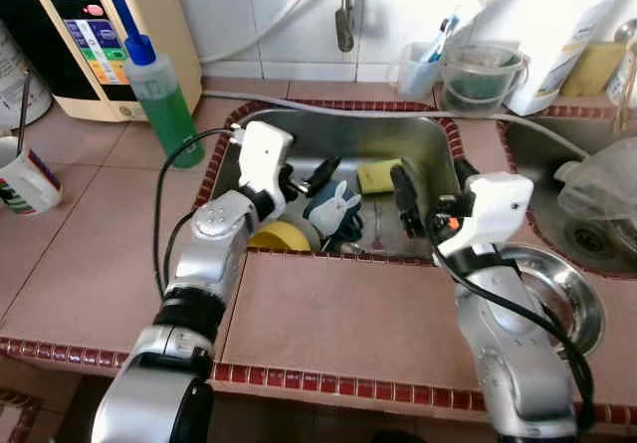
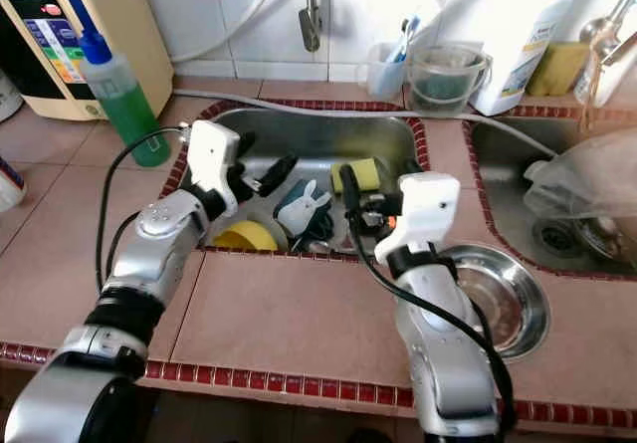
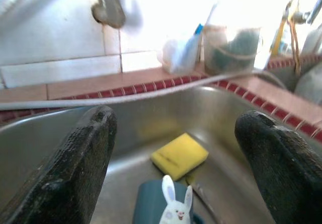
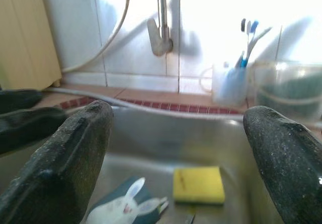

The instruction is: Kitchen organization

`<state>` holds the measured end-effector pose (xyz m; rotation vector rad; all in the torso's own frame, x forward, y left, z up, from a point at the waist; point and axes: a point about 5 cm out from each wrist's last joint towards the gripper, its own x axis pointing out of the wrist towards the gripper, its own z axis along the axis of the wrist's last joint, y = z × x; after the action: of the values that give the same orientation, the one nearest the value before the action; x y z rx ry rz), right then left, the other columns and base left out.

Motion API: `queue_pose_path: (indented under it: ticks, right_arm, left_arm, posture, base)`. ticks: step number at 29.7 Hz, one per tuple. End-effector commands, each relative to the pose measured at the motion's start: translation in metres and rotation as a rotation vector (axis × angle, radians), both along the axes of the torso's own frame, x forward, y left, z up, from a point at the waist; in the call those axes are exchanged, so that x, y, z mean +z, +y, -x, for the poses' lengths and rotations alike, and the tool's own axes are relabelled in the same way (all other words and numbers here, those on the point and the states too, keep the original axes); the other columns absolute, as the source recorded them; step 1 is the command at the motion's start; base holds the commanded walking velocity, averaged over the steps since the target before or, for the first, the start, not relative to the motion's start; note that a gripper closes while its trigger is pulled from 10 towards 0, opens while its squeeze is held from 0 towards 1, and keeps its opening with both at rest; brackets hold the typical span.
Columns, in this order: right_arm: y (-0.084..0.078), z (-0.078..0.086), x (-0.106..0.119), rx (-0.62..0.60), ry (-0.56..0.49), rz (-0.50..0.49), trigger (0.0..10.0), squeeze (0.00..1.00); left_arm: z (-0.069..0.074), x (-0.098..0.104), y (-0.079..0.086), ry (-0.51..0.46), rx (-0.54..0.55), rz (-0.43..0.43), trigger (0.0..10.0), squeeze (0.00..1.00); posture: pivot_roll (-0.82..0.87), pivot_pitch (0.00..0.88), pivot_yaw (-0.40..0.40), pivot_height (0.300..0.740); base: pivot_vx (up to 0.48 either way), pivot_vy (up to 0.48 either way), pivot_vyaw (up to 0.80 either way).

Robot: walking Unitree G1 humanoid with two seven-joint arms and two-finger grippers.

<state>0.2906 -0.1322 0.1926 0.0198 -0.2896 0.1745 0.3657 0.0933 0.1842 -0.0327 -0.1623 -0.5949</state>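
A steel sink point(image 1: 338, 132) holds a blue cup with a white rabbit figure point(image 1: 333, 209), a yellow sponge point(image 1: 378, 176), a yellow bowl point(image 1: 279, 236) and a metal utensil point(image 1: 378, 229). My left gripper point(image 1: 309, 162) hangs open over the sink's left part, just left of the rabbit cup point(image 3: 171, 211). My right gripper point(image 1: 433, 186) is open above the sink's right part, beside the sponge point(image 4: 198, 183). Nothing sits between either pair of fingers. In the right wrist view the left gripper's black fingers point(image 4: 25, 118) show at the side.
A green soap bottle point(image 1: 164, 100) and a water purifier point(image 1: 100, 35) stand back left, a mug point(image 1: 25, 179) far left. A toothbrush cup point(image 1: 418, 65), clear container point(image 1: 483, 75) and white bottle point(image 1: 562, 35) line the wall. A steel bowl point(image 1: 562, 294) lies on the right counter.
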Motion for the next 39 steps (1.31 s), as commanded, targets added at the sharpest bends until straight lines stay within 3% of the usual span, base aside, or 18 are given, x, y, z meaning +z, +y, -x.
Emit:
queue_pose_path:
  ticks: [1, 6, 9, 11, 14, 23, 32, 39]
  right_arm:
    - [-0.003, -0.003, 0.003, -0.024, -0.023, 0.001, 10.0, 0.00]
    - [-0.006, -0.009, 0.007, -0.072, -0.053, -0.002, 10.0, 0.00]
    - [-0.007, -0.013, 0.005, -0.104, -0.073, 0.004, 10.0, 0.00]
    - [-0.005, -0.015, -0.002, -0.111, -0.077, 0.012, 10.0, 0.00]
    - [-0.004, -0.017, -0.008, -0.139, -0.073, 0.017, 10.0, 0.00]
    - [-0.002, -0.019, -0.014, -0.145, -0.093, 0.039, 10.0, 0.00]
    - [-0.004, -0.018, -0.020, -0.146, -0.092, 0.057, 10.0, 0.00]
    - [-0.004, -0.017, -0.023, -0.132, -0.088, 0.071, 10.0, 0.00]
  left_arm:
    - [0.000, 0.010, 0.004, -0.029, 0.037, 0.023, 10.0, 0.00]
    - [0.002, 0.014, 0.008, -0.071, 0.131, 0.030, 10.0, 0.00]
    - [0.009, 0.012, 0.012, -0.068, 0.153, 0.107, 10.0, 0.00]
    - [0.014, 0.004, 0.015, -0.039, 0.166, 0.157, 10.0, 0.00]
    - [0.018, -0.006, 0.018, -0.016, 0.208, 0.161, 10.0, 0.00]
    - [0.027, -0.003, 0.018, -0.068, 0.235, 0.086, 10.0, 0.00]
    - [0.032, -0.005, 0.019, -0.058, 0.240, 0.079, 10.0, 0.00]
    - [0.033, -0.006, 0.018, -0.039, 0.227, 0.074, 10.0, 0.00]
  posture:
    - [-0.14, 0.037, 0.040, 0.740]
    - [-0.14, 0.023, 0.038, 0.740]
    - [-0.14, 0.014, 0.036, 0.740]
    - [-0.13, 0.010, 0.038, 0.740]
    - [-0.13, 0.007, 0.035, 0.740]
    - [-0.12, 0.000, 0.030, 0.740]
    - [-0.12, 0.000, 0.028, 0.740]
    - [-0.11, 0.000, 0.021, 0.740]
  base:
    - [0.000, 0.000, 0.00]
    - [0.000, 0.000, 0.00]
    - [0.000, 0.000, 0.00]
    - [0.000, 0.000, 0.00]
    - [0.000, 0.000, 0.00]
    - [0.000, 0.000, 0.00]
    - [0.000, 0.000, 0.00]
    - [0.000, -0.346, 0.00]
